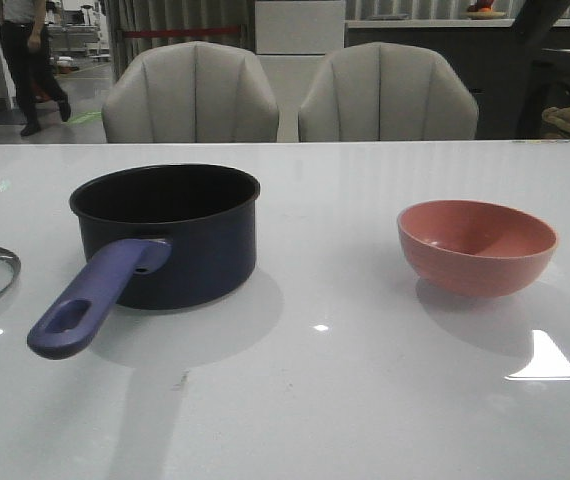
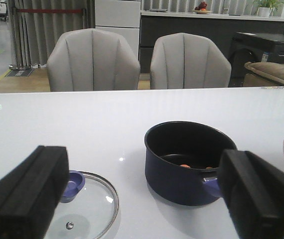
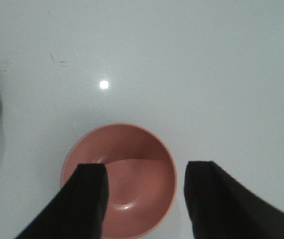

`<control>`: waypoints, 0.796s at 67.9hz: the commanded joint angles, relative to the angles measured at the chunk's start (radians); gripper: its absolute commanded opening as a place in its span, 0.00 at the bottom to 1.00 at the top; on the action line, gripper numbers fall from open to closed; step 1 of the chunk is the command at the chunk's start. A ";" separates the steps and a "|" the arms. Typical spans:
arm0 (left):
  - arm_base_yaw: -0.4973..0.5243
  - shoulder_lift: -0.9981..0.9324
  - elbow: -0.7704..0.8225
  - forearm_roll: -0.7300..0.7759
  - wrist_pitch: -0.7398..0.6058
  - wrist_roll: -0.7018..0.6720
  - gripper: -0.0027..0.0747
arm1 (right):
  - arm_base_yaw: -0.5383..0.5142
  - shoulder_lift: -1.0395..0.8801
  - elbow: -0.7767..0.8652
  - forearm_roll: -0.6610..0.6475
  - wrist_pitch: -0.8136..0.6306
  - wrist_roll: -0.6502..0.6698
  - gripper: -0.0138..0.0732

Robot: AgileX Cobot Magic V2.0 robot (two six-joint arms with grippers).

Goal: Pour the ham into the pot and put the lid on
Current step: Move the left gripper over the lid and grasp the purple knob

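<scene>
Ham (image 2: 184,166) lies in the pot (image 1: 170,235) — lid (image 2: 89,206) left of it, pink bowl (image 1: 477,246) right; both grippers' fingers (image 2: 25,194) (image 3: 89,199) spread wide, empty.

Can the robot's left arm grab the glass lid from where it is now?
Probably yes. The left pincer is open, the glass lid lies flat on the table right by it with its blue knob up, and the pot stands off to the side.
</scene>
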 commanded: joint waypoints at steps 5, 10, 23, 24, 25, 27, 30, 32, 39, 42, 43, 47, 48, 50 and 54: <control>-0.008 0.011 -0.029 -0.002 -0.080 0.000 0.85 | 0.015 -0.180 0.128 0.018 -0.206 -0.013 0.69; -0.008 0.011 -0.029 -0.002 -0.080 0.000 0.85 | 0.015 -0.267 0.201 0.018 -0.255 -0.013 0.69; -0.008 0.011 -0.029 -0.002 -0.080 0.000 0.85 | 0.015 -0.500 0.402 0.018 -0.340 -0.013 0.69; -0.008 0.011 -0.029 -0.002 -0.080 0.000 0.85 | 0.015 -0.509 0.416 0.018 -0.344 -0.013 0.69; -0.008 0.011 -0.029 -0.002 -0.080 0.000 0.85 | 0.015 -0.534 0.430 0.018 -0.348 -0.013 0.69; -0.008 0.011 -0.029 -0.002 -0.082 0.000 0.85 | 0.015 -0.576 0.465 0.018 -0.357 -0.013 0.69; -0.008 0.011 -0.029 -0.002 -0.082 0.000 0.85 | 0.015 -0.622 0.506 0.018 -0.366 -0.013 0.69; -0.008 0.011 -0.029 -0.002 -0.085 0.000 0.85 | 0.015 -0.665 0.538 0.018 -0.374 -0.013 0.69; -0.008 0.011 -0.029 -0.002 -0.085 0.000 0.85 | 0.015 -0.799 0.627 0.018 -0.400 -0.013 0.69; -0.008 0.011 -0.029 -0.002 -0.085 0.000 0.85 | 0.015 -0.853 0.664 0.018 -0.411 -0.013 0.69; -0.008 0.011 -0.029 -0.002 -0.085 0.000 0.85 | 0.015 -0.871 0.682 0.018 -0.414 -0.013 0.69; -0.008 0.011 -0.029 -0.002 -0.085 0.000 0.85 | 0.015 -0.949 0.727 0.017 -0.416 -0.013 0.69; -0.008 0.011 -0.029 -0.002 -0.085 0.000 0.85 | 0.015 -0.966 0.738 0.017 -0.416 -0.013 0.69; -0.008 0.011 -0.029 -0.002 -0.085 0.000 0.85 | 0.015 -1.008 0.764 0.017 -0.416 -0.013 0.69; -0.008 0.011 -0.029 -0.002 -0.085 0.000 0.85 | 0.015 -1.077 0.811 0.017 -0.420 -0.013 0.69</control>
